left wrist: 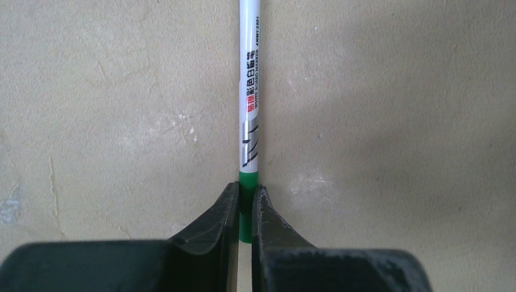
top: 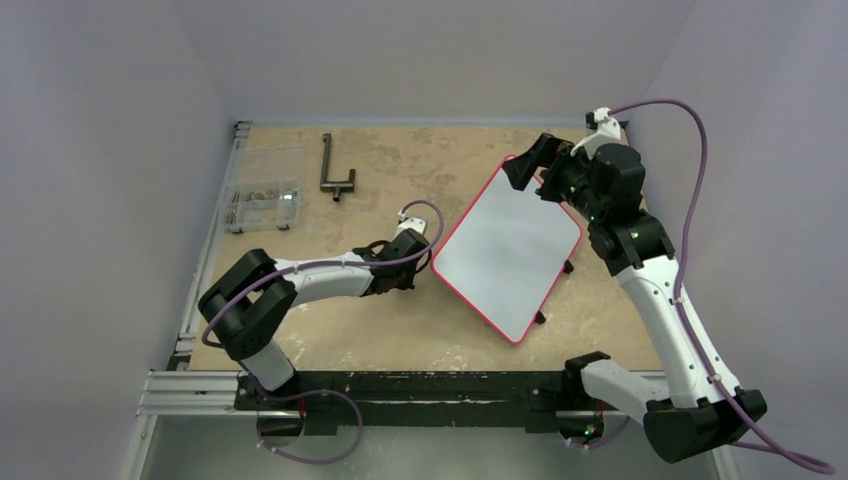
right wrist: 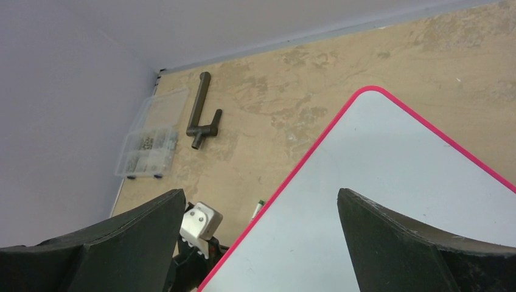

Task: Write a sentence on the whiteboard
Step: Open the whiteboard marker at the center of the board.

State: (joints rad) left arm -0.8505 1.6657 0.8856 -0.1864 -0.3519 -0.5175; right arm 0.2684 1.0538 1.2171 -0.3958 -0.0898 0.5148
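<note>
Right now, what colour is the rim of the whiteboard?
Bright red; the whiteboard rim shows best in the right wrist view.

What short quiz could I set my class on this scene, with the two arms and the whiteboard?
1. True or false: the whiteboard already carries writing.
2. What is the left gripper shut on? A) a marker B) an eraser C) a ruler
3. Fill the gap: the right gripper is at the board's far corner with its jaws ____.
Key: 1 false; 2 A; 3 open.
</note>
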